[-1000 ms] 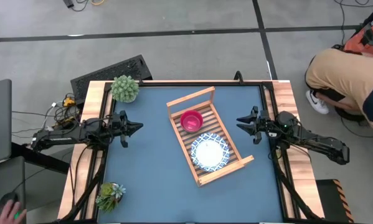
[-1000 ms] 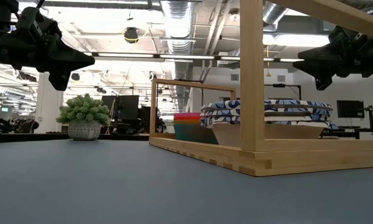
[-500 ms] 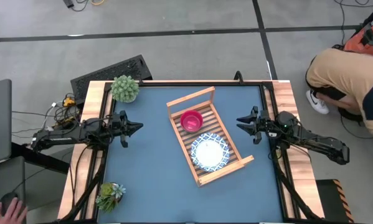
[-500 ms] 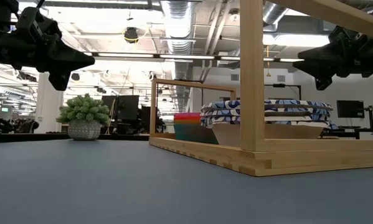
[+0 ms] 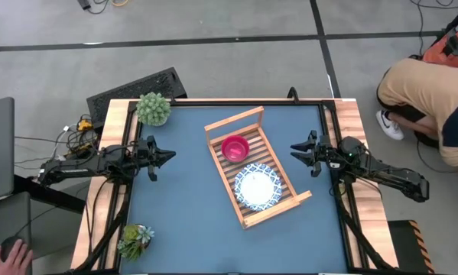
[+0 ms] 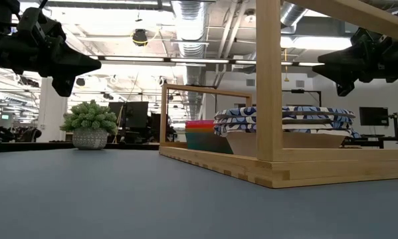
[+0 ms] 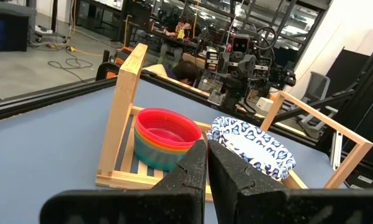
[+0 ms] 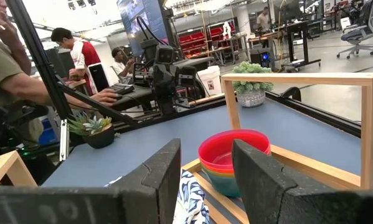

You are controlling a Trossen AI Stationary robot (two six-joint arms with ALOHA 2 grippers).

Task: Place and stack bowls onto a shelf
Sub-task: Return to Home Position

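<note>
High view: bowls (image 5: 235, 147), red on top, sit stacked at one end of the shelf (image 5: 234, 120), and the white dishes (image 5: 257, 187) are stacked at its other end; the shelf's long axis runs diagonally between the arms. Left gripper (image 5: 170, 156) hangs well off the shelf's left side, fingers pressed together on nothing. Right gripper (image 5: 294, 150) hangs nearer, off its right side, fingers spread, empty; homing likely just needs each arm to retreat away from the shelf.
</note>
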